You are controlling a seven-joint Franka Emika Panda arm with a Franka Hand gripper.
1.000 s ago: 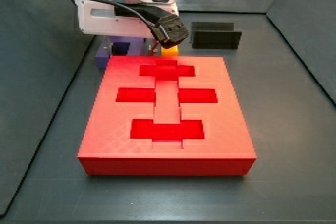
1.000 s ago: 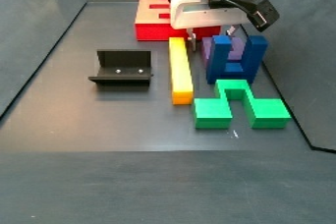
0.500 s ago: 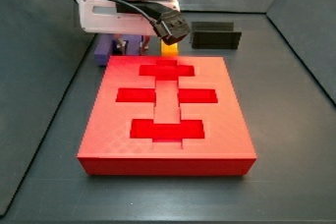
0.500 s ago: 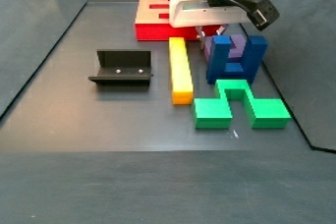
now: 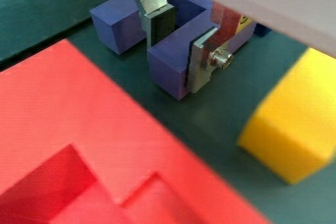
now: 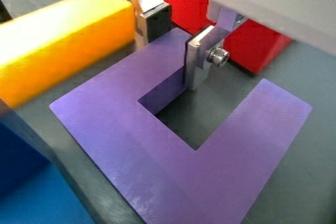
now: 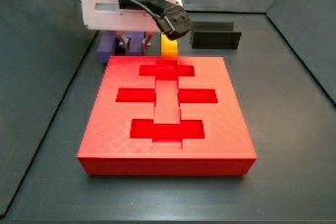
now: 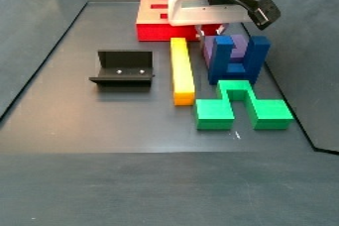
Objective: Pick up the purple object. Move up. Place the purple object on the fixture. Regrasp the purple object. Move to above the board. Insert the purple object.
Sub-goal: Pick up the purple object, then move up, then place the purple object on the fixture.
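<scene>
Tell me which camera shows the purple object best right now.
A wrist view: the purple object fills the frame, its U shape clear, the gripper straddling one prong. Both side views show only slivers beneath the arm.

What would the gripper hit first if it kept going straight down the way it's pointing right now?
Probably the floor: the gripper points down with its fingers either side of one prong, so the fingers would likely reach the floor before the palm meets that prong's top.

End effector (image 5: 182, 33) fingers straddle purple object (image 5: 172, 63) prong; board (image 5: 79, 140) near.
</scene>
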